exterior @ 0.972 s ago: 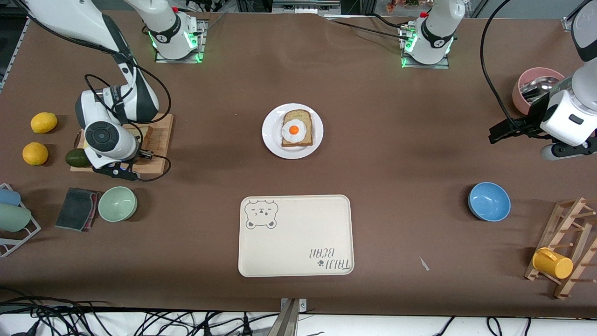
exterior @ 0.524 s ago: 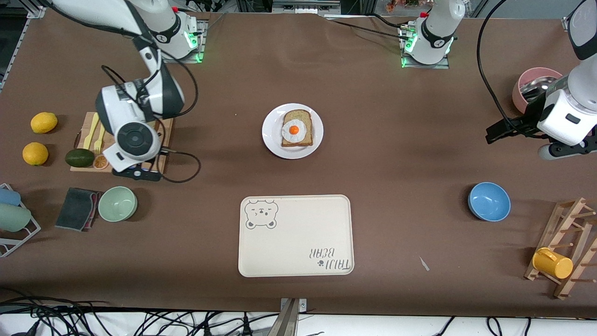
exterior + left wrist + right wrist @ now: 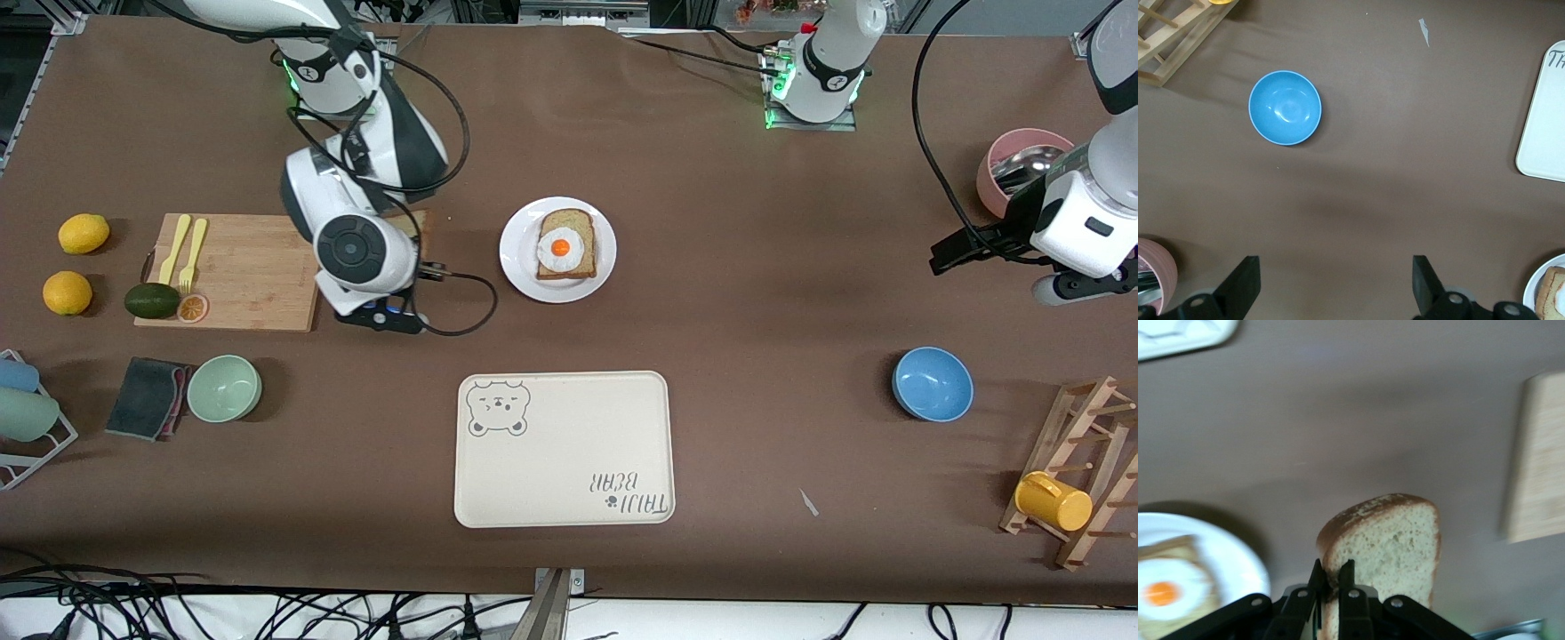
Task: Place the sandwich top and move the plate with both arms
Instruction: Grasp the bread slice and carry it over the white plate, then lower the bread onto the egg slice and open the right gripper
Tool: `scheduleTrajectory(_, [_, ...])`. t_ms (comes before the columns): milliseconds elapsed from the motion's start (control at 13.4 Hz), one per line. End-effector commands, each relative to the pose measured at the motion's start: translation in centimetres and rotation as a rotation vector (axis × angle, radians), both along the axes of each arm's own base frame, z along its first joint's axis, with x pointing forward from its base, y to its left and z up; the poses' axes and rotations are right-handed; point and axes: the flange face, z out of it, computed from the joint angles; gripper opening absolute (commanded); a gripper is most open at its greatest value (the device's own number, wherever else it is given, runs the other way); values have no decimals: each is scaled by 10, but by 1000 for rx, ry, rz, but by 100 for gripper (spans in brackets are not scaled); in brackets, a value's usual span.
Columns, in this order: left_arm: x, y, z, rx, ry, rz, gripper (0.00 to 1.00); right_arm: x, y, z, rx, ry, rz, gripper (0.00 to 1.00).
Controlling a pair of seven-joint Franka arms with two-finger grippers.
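Presently the table point(image 3: 756, 293) carries the task's things near its middle: the tray point(image 3: 564, 449) lies nearest the front camera, and the plate point(image 3: 517, 267) sits farther from it, bearing a bread slice topped with a fried egg point(image 3: 564, 248), evidently the base awaiting its cover. The board point(image 3: 240, 271), toward the right arm's end, keeps only cutlery, an avocado point(image 3: 151, 300) and a citrus slice at its edge. The right arm point(image 3: 364, 151) reaches from its base to the bare table between board and plate; its right gripper point(image 3: 1332, 583) has the jaws pinching the top point(image 3: 1388, 547) by one crust edge, the slice standing upright, a hold that judged from here suits carrying it over and laying it flat on the egg. The left arm point(image 3: 1080, 213) waits by the pink bowl point(image 3: 991, 178); the left gripper point(image 3: 1335, 283) hangs over bare table with jaws spread wide, holding nothing, presumably kept back for the plate move. The blue bowl point(image 3: 932, 383), green bowl point(image 3: 223, 388), cloth point(image 3: 145, 397) and lemons point(image 3: 84, 233) lie well apart from the route. Nothing stands between slice and plate.
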Motion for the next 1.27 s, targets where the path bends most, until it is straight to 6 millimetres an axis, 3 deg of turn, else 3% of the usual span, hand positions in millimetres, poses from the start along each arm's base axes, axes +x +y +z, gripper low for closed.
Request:
scheduleTrajectory(0, [-2, 2, 3, -16, -8, -2, 100, 9, 54, -4, 74, 36, -126, 0])
scheduleTrajectory(299, [-2, 3, 2, -16, -6, -19, 100, 5, 114, -23, 175, 21, -215, 0])
scheduleTrajectory(449, [-2, 3, 1, -16, -5, -19, 100, -19, 150, -39, 172, 6, -192, 0])
scheduleTrajectory(598, [-1, 3, 0, -16, -3, -19, 100, -28, 159, -63, 147, 36, -202, 0])
scheduleTrajectory(823, [-2, 3, 0, -16, -2, -19, 100, -47, 175, -82, 131, 70, -187, 0])
scheduleTrajectory(1047, [-2, 3, 1, -18, -3, -19, 100, -49, 184, -89, 147, 51, -200, 0])
scheduleTrajectory(1122, [-2, 3, 1, -18, -3, -19, 100, -49, 184, -89, 150, 49, -201, 45])
scheduleTrajectory(1197, [-2, 3, 1, -19, -3, -19, 100, -49, 184, -89, 152, 46, -193, 99])
